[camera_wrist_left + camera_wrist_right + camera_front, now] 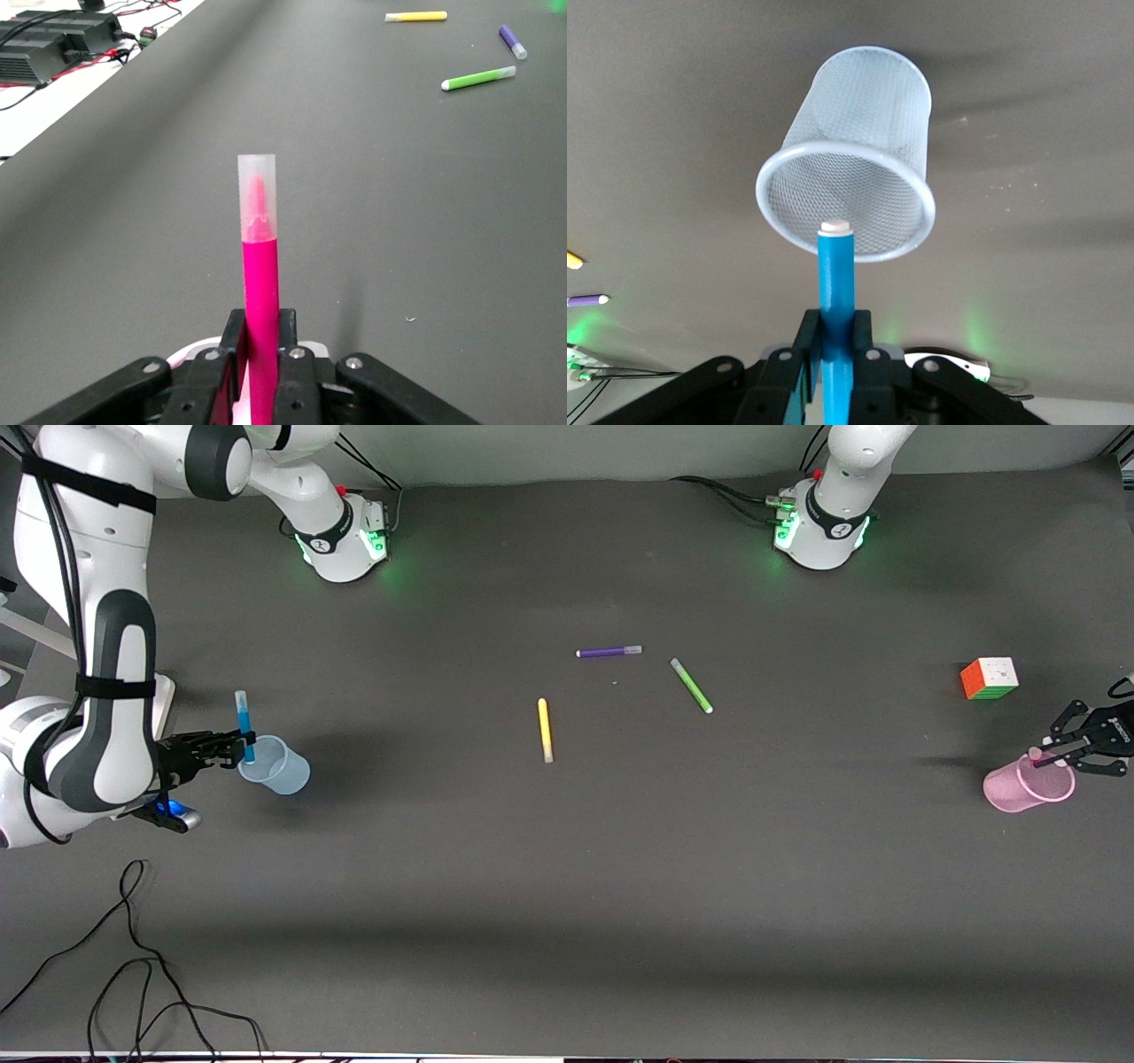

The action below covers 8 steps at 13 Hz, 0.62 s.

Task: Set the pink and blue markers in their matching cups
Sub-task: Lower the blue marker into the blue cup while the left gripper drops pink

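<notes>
My right gripper [244, 746] is shut on the blue marker [243, 722] and holds it upright. The marker's lower end is at the mouth of the pale blue cup [278, 767], which stands at the right arm's end of the table. In the right wrist view the gripper [835, 332] holds the blue marker [835, 274] in front of the cup's mouth [859, 142]. My left gripper [1048, 758] is shut on the pink marker [1036, 758] over the pink cup [1026, 786]. In the left wrist view the gripper [260, 332] holds the pink marker [260, 266] cap up. The cup's rim [188, 355] shows under the fingers, and the marker's lower part is hidden.
A yellow marker [545, 730], a green marker [691, 685] and a purple marker [609, 652] lie mid-table. A colour cube [989, 678] sits farther from the front camera than the pink cup. Loose black cables [133, 948] lie near the front edge at the right arm's end.
</notes>
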Available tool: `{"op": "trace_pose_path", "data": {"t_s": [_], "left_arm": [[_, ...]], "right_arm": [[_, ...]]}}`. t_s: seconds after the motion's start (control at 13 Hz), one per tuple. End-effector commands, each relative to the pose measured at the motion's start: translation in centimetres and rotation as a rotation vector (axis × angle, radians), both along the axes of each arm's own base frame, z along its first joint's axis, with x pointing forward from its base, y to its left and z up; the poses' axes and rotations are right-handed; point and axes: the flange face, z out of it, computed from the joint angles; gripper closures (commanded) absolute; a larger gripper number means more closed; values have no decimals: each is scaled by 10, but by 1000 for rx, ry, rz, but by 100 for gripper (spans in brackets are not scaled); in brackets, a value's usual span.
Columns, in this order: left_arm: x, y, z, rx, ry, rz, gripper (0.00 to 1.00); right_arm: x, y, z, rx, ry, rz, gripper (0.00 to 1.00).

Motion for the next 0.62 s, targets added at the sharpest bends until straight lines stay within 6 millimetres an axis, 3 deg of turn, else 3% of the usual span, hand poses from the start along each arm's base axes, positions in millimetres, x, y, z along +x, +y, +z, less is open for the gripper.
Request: {"op": "trace_pose_path", "data": {"t_s": [0.0,0.38,0.46,0.54], "left_arm": [[6,9,-1,-53,-37,-8,100],[7,17,-7,-75,-46,7,100],[7,18,-8,-76,-46,8,60],[7,16,-10,-80,-44,6,1]], "right_arm": [[8,-9,-15,42,13,6,97],[6,-8,-33,48,39,12,96],[6,-6,-34,55,37,7,85],[7,-4,-35,58,38,0,47]]}}
